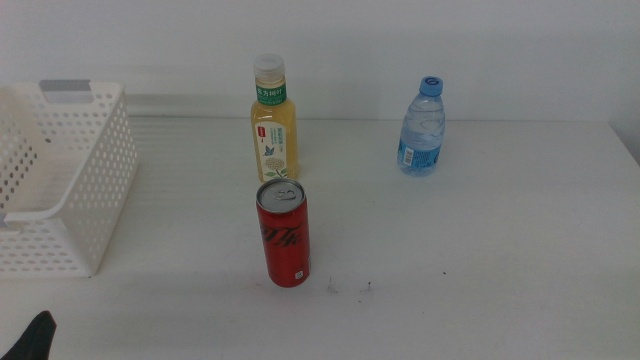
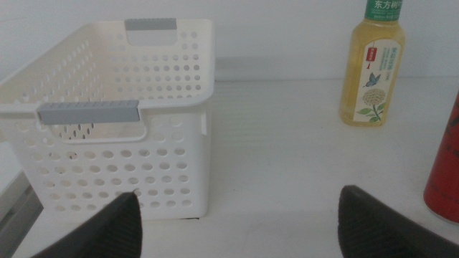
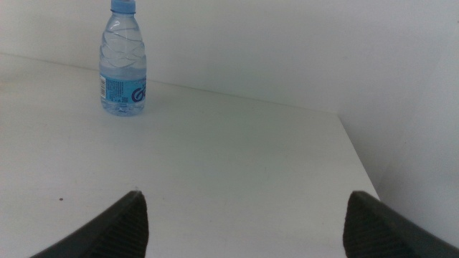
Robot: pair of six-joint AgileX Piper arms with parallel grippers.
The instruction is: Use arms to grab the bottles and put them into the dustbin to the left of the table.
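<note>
The yellow tea bottle (image 1: 273,122) stands upright at the table's back middle; the left wrist view shows it too (image 2: 372,68). The red soda can (image 1: 283,232) stands in front of it, and its edge shows in the left wrist view (image 2: 445,172). The clear water bottle (image 1: 422,127) stands at the back right, also in the right wrist view (image 3: 122,63). The white dustbin (image 1: 60,180) sits at the left (image 2: 107,115). My left gripper (image 2: 240,218) is open and empty, facing the dustbin; its tip shows at the bottom left corner (image 1: 35,338). My right gripper (image 3: 244,222) is open and empty, out of the middle view.
The white table (image 1: 470,250) has a few dark specks near the can. Its right edge shows in the right wrist view (image 3: 358,158). A white wall stands behind the table.
</note>
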